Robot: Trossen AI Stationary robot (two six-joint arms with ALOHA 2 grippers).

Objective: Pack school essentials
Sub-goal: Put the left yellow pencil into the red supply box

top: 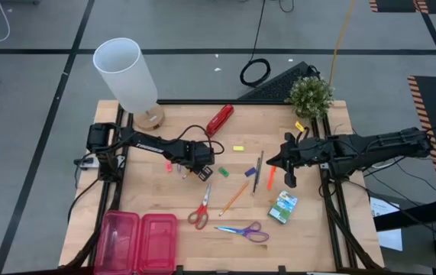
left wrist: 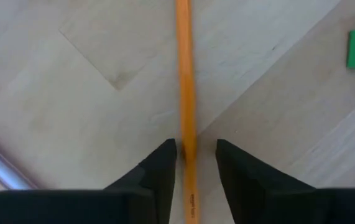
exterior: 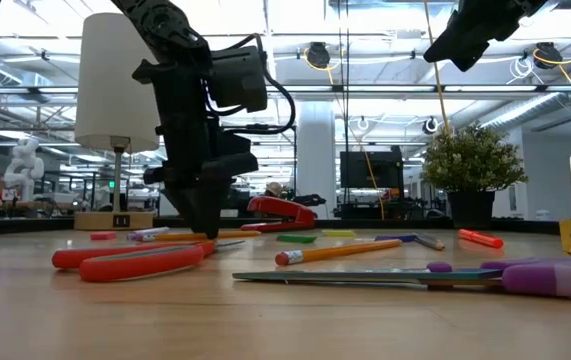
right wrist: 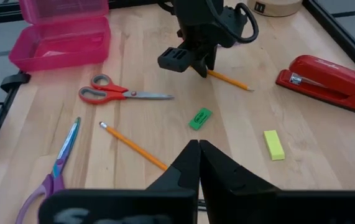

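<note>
My left gripper (top: pixel 202 173) is open and low over the table's middle left. Its fingertips stand on either side of an orange pencil (left wrist: pixel 184 74) that lies flat on the wood; the pencil's free end (right wrist: pixel 230 79) sticks out past the gripper. My right gripper (right wrist: pixel 199 146) is shut, holds nothing and hangs above the table at the right (top: pixel 289 177). Loose on the table lie a second pencil (top: pixel 234 197), red-handled scissors (top: pixel 200 210), purple-handled scissors (top: pixel 244 231), thin pens (top: pixel 258 169), small erasers (top: pixel 222 173) and a green crayon box (top: pixel 282 206). My left gripper comes at the orange pencil from above, pointing down, with its fingers (left wrist: pixel 161 163) across the shaft (left wrist: pixel 186 140). One fingertip stands right beside the pencil and the other is a little apart. I cannot tell whether either touches it. The pencil lies flat on the table.
An open pink case (top: pixel 137 241) sits at the near left corner. A red stapler (top: pixel 219 119), a white lamp (top: pixel 126 76) and a potted plant (top: pixel 310 96) stand along the far edge. Bare wood lies between the case and the scissors.
</note>
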